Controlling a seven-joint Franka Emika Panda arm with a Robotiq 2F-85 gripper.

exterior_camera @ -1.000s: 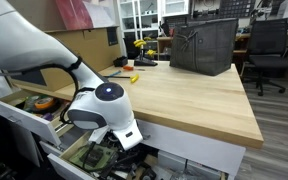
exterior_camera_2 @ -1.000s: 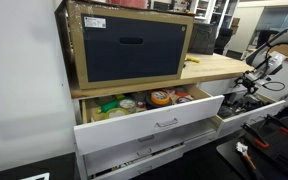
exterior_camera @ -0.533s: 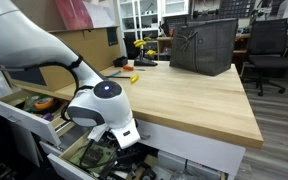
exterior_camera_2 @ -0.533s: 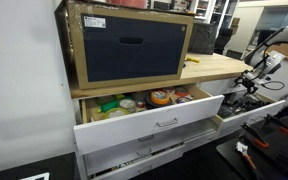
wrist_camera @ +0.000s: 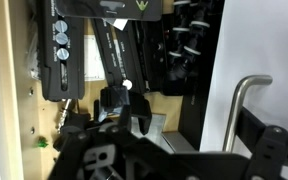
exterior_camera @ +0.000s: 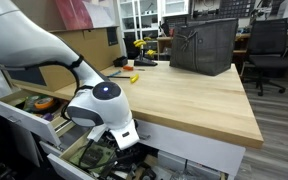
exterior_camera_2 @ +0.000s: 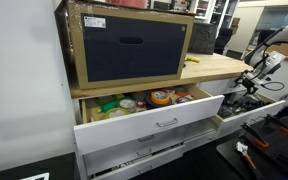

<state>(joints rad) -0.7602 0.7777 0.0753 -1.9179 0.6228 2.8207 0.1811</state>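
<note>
My gripper (wrist_camera: 184, 140) hangs down above an open lower drawer (exterior_camera: 76, 158) under the wooden workbench (exterior_camera: 184, 95). In the wrist view its dark fingers stand apart with a silver drawer handle between them, over the drawer's wooden floor and a small metal piece (wrist_camera: 156, 127). The silver drawer handle (wrist_camera: 246, 100) on a white front panel is close on the right. A black tool (wrist_camera: 119, 60) and jointed black tripod legs (wrist_camera: 61, 45) lie just beyond the fingers. In the first exterior view the white wrist (exterior_camera: 104, 105) hides most of the gripper (exterior_camera_2: 242, 95).
A second open drawer (exterior_camera: 24, 105) sits higher, beside the arm. A wide open drawer (exterior_camera_2: 154, 125) holds tape rolls and clutter. A black crate (exterior_camera: 202, 45) and yellow tools (exterior_camera: 134, 76) stand on the bench. An office chair (exterior_camera: 269, 50) is behind it.
</note>
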